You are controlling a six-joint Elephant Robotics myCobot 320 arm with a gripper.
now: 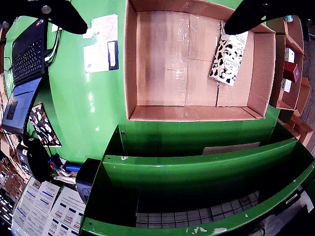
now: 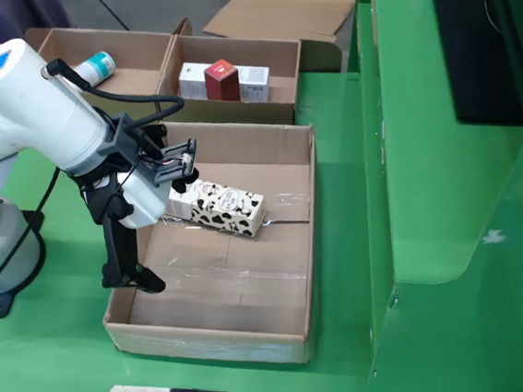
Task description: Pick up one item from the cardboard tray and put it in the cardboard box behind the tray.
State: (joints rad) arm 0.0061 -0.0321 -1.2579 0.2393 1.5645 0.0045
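A cow-patterned carton (image 2: 228, 209), a long rectangular pack, lies flat on the open cardboard box (image 2: 221, 331) floor, long axis across the box in the fixed view. The pincer (image 2: 133, 281) gapes wide, empty, above the box's left wall in the fixed view.

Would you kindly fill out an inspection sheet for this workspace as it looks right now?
Surface: green table, glossy.
Job's things: large open cardboard box holding one cow-patterned carton lying on its side; behind it in the fixed view, a two-compartment cardboard tray with a red and white box in one compartment and a capped tube in the other.
Clutter: printed sheet on the table beside the box; flattened cardboard on the floor.
Gripper: gripper open, over the box's left wall in the fixed view, holding nothing.
Cables: black cable looping over the arm; another by its base.
Surroundings: laptop, green shelving.
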